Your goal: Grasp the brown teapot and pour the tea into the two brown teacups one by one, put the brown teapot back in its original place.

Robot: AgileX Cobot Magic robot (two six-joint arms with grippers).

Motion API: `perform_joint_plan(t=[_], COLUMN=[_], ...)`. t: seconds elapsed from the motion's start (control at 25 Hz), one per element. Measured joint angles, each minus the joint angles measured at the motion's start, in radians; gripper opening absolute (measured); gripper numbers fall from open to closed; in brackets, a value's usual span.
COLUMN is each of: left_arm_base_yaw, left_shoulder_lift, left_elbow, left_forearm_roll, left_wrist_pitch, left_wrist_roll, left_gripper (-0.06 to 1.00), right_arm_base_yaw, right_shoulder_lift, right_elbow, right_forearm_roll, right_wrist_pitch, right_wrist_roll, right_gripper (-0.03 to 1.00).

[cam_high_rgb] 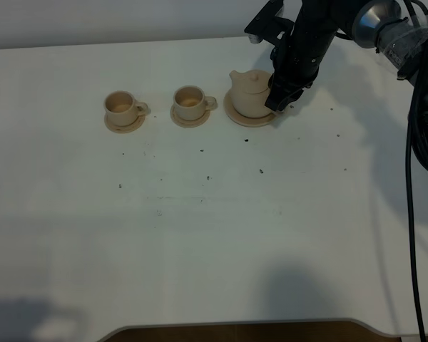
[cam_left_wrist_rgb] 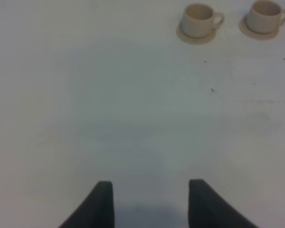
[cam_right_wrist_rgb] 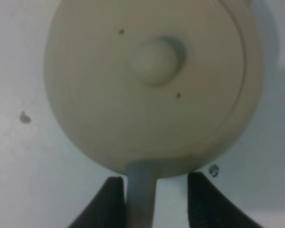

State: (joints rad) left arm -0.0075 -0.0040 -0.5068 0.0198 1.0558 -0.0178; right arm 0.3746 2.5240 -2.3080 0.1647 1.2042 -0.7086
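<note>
The brown teapot (cam_high_rgb: 248, 92) stands on its wide saucer (cam_high_rgb: 235, 117), the original place, at the back of the table, lid on. Left of it in a row sit the two brown teacups (cam_high_rgb: 190, 102) (cam_high_rgb: 119, 105) on small saucers. My right gripper (cam_high_rgb: 278, 96) is at the teapot's right side. In the right wrist view the teapot (cam_right_wrist_rgb: 152, 80) fills the frame and its loop handle (cam_right_wrist_rgb: 141, 190) lies between the fingers of the right gripper (cam_right_wrist_rgb: 154, 180), with a gap on one side. My left gripper (cam_left_wrist_rgb: 151, 183) is open over bare table, with both cups (cam_left_wrist_rgb: 198, 18) (cam_left_wrist_rgb: 263, 14) far ahead.
The white table (cam_high_rgb: 214, 214) carries small dark specks scattered in front of the tea set. Black cables (cam_high_rgb: 414, 164) hang down along the right side. The table's front edge (cam_high_rgb: 235, 324) shows at the bottom.
</note>
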Motion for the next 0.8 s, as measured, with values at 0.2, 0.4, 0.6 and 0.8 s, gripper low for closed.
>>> perform_joint_plan(t=[0.2,0.4,0.6,0.8], left_arm_base_yaw=[0.0,0.0,0.0,0.0], left_shoulder_lift=[0.0,0.0,0.0,0.0], left_elbow=[0.0,0.0,0.0,0.0], left_forearm_roll=[0.0,0.0,0.0,0.0], left_wrist_pitch=[0.0,0.0,0.0,0.0], left_wrist_roll=[0.0,0.0,0.0,0.0], left_gripper=[0.37,0.37,0.37,0.37], right_arm_base_yaw=[0.0,0.0,0.0,0.0], right_shoulder_lift=[0.0,0.0,0.001,0.01], right_elbow=[0.0,0.0,0.0,-0.002], right_forearm_roll=[-0.004,-0.016,-0.018,-0.02], right_wrist_pitch=[-0.001,-0.009,-0.009,-0.008], right_wrist_roll=[-0.001,-0.002,-0.002,0.002], right_gripper=[0.34,0.33,0.29,0.24])
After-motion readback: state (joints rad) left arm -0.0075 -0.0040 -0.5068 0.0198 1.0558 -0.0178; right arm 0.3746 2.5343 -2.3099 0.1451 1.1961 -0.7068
